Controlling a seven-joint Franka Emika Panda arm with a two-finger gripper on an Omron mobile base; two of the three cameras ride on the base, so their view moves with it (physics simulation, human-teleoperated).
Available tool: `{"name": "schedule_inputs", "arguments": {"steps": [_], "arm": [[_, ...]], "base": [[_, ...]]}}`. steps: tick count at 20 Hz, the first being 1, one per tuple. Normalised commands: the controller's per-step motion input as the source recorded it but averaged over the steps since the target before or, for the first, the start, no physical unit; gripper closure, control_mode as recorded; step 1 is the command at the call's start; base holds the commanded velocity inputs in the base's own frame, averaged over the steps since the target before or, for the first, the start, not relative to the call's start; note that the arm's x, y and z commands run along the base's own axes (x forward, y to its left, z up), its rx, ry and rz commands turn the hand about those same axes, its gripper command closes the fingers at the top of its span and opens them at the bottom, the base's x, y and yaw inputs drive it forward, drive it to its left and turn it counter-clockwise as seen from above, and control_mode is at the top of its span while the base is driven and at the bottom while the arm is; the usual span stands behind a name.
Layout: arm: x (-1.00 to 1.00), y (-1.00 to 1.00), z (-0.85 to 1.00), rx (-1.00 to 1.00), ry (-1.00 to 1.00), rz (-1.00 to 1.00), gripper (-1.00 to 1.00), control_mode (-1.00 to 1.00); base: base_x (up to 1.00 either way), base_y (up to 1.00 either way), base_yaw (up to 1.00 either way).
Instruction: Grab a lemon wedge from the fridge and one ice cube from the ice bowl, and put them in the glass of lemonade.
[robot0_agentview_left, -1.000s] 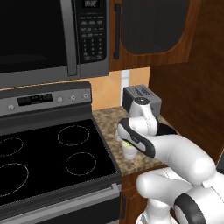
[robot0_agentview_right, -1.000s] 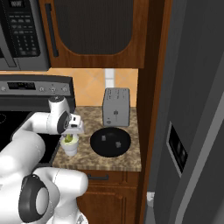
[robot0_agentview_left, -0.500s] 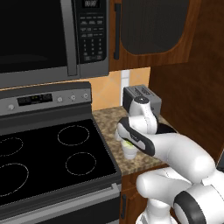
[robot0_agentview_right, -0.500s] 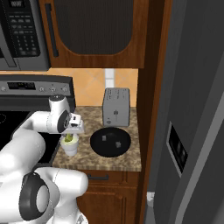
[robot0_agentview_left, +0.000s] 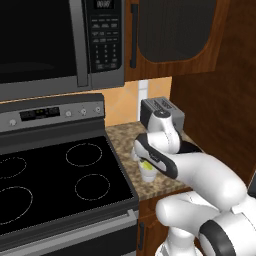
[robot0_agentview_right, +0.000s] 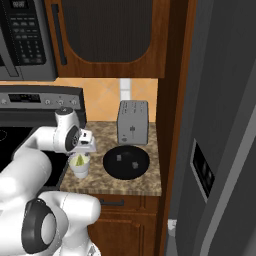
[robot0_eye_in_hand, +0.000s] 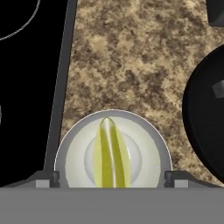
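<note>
The glass of lemonade (robot0_eye_in_hand: 148, 153) stands on the speckled counter right below my gripper (robot0_eye_in_hand: 112, 177). The lemon wedge (robot0_eye_in_hand: 111, 153) lies inside it, upright in the pale liquid. My fingertips (robot0_eye_in_hand: 43, 177) stand wide apart on either side of the glass rim, open, touching nothing. From the base the gripper (robot0_agentview_right: 82, 151) hovers just over the glass (robot0_agentview_right: 80, 169), with the yellow wedge (robot0_agentview_right: 79, 160) at its mouth. The black ice bowl (robot0_agentview_right: 126, 162) holds two ice cubes (robot0_agentview_right: 119, 157) beside the glass. The grey fridge (robot0_agentview_right: 220, 150) fills the right side.
A grey toaster (robot0_agentview_right: 132, 122) stands behind the bowl against the wall. The black stove top (robot0_agentview_left: 50, 175) borders the counter on the left, under the microwave (robot0_agentview_left: 50, 45). A wooden cabinet (robot0_agentview_right: 105, 35) hangs overhead. The counter's front edge (robot0_agentview_right: 112, 190) is close to the glass.
The gripper's fingers have spread apart over the glass and let go of the lemon wedge, which now rests in the lemonade. The arm has hardly moved.
</note>
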Motion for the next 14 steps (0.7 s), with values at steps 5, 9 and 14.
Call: {"name": "schedule_inputs", "arguments": {"steps": [5,9,14], "arm": [[-0.21,0.0,0.25,0.02,-0.06,0.0,-1.0,-1.0],[-0.01,-0.01,0.29,0.03,-0.03,0.0,-1.0,-1.0],[0.0,-0.09,0.13,0.02,-0.02,0.0,-1.0,-1.0]], "base": [[0.0,0.0,0.0],[0.0,0.0,0.0],[0.0,0.0,0.0]]}}
